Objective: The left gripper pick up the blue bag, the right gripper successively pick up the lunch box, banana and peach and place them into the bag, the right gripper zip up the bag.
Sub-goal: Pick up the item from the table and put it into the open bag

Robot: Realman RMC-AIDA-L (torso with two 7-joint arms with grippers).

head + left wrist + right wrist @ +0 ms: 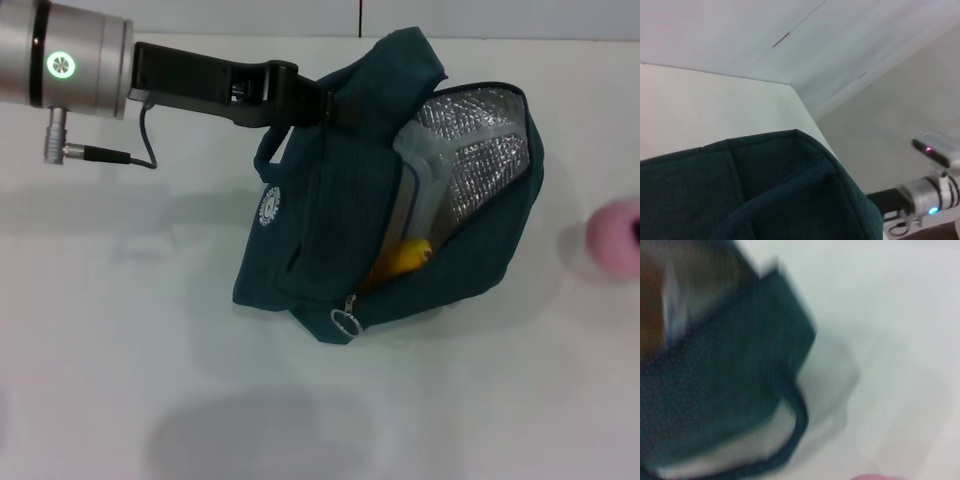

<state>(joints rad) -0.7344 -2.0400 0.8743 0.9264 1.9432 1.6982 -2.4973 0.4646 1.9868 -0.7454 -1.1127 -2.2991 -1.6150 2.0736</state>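
White surface (120, 380) throughout, bare wall with a thin dark seam at the far edge. Near the middle, the blue bag (320, 230), dark teal in tone, propped up with its mouth gaping toward the robot's right. Silver quilted lining (480, 150) exposed inside. Tucked within, a pale translucent lunch box (415, 185) standing on edge, and below it the yellow banana (405, 258), partly hidden by the bag's front wall. Round white logo patch (268, 206) on the bag's side; metal zipper ring (345, 322) hanging at the low corner of the opening, zip undone.

Left claw (335, 105) reaching in from the robot's left, clenched on the bag's top fabric beside the handle strap and holding that edge raised. From the left wrist view, teal cloth (765, 190) close below.

Pink peach (614, 238) held in the right claw at the right edge, well apart from the bag. Right claw partly visible at the lower right of the left wrist view; right wrist view blurred, showing the bag's open corner (740, 370) and a sliver of pink (875, 477).
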